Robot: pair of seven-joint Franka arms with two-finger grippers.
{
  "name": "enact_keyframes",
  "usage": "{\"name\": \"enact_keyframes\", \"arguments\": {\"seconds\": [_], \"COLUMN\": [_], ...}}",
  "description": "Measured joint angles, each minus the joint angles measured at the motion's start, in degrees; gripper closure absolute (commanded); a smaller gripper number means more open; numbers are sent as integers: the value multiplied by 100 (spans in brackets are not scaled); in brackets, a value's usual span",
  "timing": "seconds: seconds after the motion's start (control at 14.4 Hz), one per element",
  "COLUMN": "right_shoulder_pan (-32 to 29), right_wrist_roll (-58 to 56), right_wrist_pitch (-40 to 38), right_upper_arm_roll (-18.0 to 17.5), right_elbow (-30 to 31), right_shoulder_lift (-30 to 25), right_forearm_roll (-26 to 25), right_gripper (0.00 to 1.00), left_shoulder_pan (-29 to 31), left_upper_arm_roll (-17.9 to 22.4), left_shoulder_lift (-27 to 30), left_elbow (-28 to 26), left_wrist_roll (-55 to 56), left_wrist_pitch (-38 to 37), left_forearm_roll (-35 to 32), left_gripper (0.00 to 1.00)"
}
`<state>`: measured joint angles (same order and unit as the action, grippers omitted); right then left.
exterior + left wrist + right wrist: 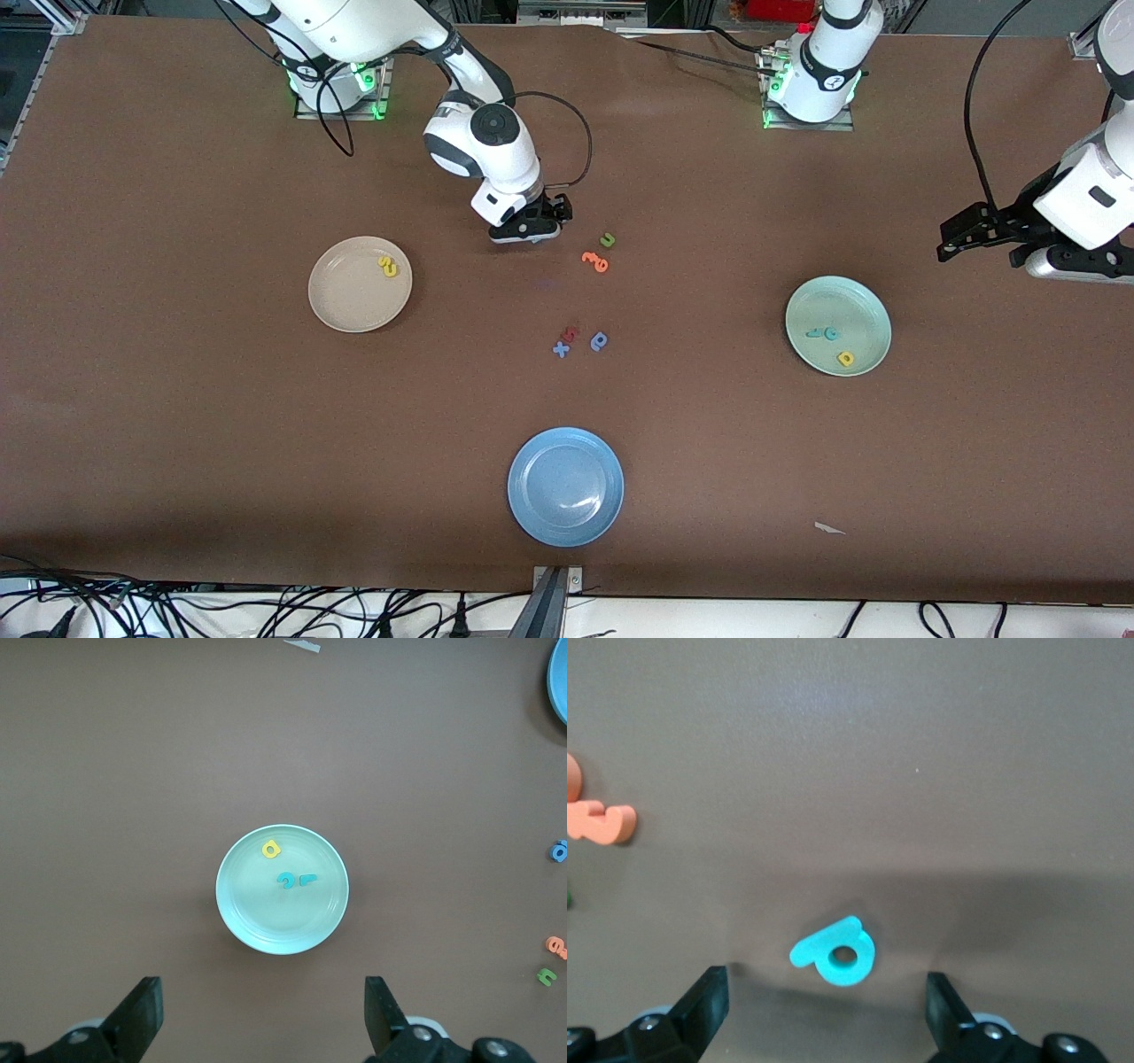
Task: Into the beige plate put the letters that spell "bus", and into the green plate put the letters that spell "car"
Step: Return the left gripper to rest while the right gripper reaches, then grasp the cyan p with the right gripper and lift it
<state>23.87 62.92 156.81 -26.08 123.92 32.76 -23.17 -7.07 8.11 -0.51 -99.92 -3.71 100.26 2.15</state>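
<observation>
Nearest the camera sits a blue plate [565,486] on the counter [177,425]. Low over a teal "b" [835,954], the right hand [524,232] spreads wide and empty; yellow "s" and "u" [388,266] lie in the beige plate [359,284]. Beside the green plate [837,325] holding "c" [285,879], "r" [307,878], "a" [270,849], the left hand [974,241] waits, open and empty.

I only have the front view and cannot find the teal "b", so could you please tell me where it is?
Observer: In the right wrist view the teal "b" lies flat on the table, right under the right gripper, which hides it from you.
Operator: Is that gripper shut on it?
Observer: No. Its fingers stand open on either side, apart from the letter.
Operator: Does the left gripper hold anything?
Observer: No. The left gripper is open and empty, over the table beside the green plate.
</observation>
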Motion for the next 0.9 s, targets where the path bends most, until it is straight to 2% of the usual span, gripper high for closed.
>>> {"name": "enact_keyframes", "arguments": {"seconds": [0.49,0.69,0.9], "right_shoulder_pan": [29,34,39], "right_wrist_roll": [26,26,26], "right_wrist_pitch": [-10,-30,-30], "right_upper_arm_roll": [81,92,110], "right_elbow": [-116,-116,-120], "right_shoulder_lift": [47,58,62], "right_forearm_roll": [-545,-635,-672], "right_gripper": [5,16,31], "left_shoulder_pan": [61,53,55], "left_upper_arm_roll": [2,-100,-123], "left_shoulder_lift": [0,0,1], "left_elbow": [-18,-18,-18], "left_wrist_roll": [0,6,21], "left_wrist_pitch": [-59,-74,-96], "left_forearm_roll": [-37,-133,-138], "left_gripper": [0,0,0]}}
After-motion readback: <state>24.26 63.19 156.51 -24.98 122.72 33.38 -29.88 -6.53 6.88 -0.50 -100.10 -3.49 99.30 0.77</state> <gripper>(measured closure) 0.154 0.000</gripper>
